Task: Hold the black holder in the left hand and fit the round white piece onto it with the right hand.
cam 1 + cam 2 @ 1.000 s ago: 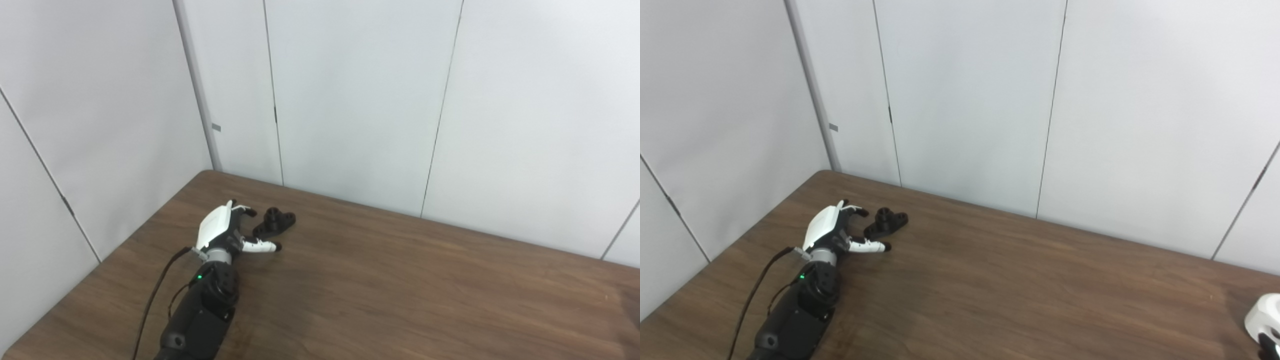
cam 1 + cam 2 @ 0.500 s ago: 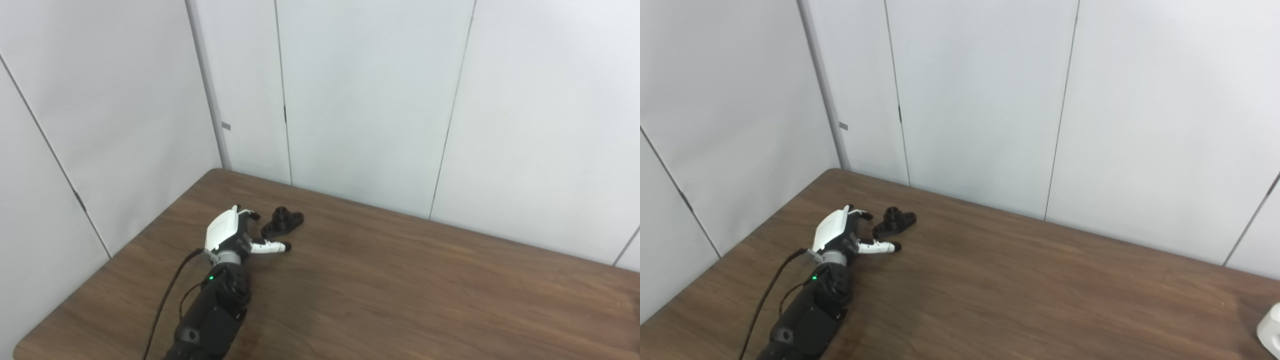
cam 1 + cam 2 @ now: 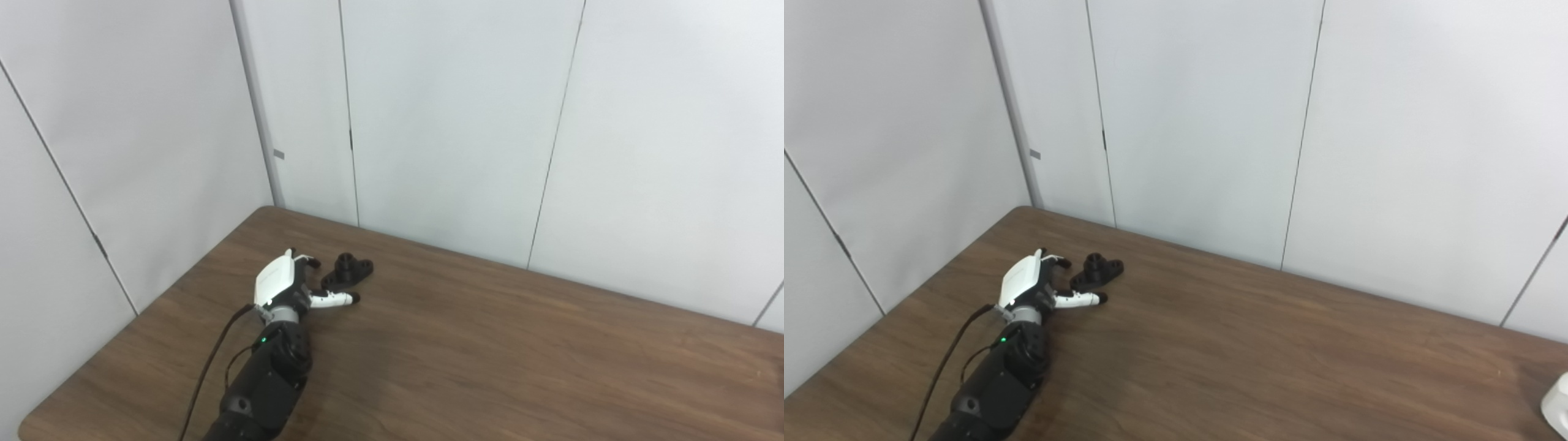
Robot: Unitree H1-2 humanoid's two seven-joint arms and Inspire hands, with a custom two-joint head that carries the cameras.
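A: Starting at the left, which step is in hand?

B: The reach for the grasp, by the look of it. The left hand [image 3: 283, 288] lies low over the table [image 3: 490, 355], its fingers [image 3: 334, 299] spread wide and holding nothing. The black holder [image 3: 348, 271] rests on the table just beyond the fingertips, in the gap between the upper fingers and the one stretched out below it. Whether any fingertip touches it cannot be told at this size.

A: So nothing is lifted yet?

B: No. The holder sits flat, its short upright stub pointing up, and the fingers are not around it.

A: What does the next move call for?

B: Probably a small advance, so the holder comes well inside the open fingers, then a close on its body without tipping it or pushing it away across the smooth wood. After that it has to be raised and kept steady for the fitting.

A: And further right?

B: Bare table past the fingers in the left eye view; neither the right hand nor the white piece appears there. The right eye view adds one thing: a rounded white shape [image 3: 1557, 405] cut off by the lower right edge, well apart from the left fingers. It may be the right hand or the round white piece; too little shows to say.
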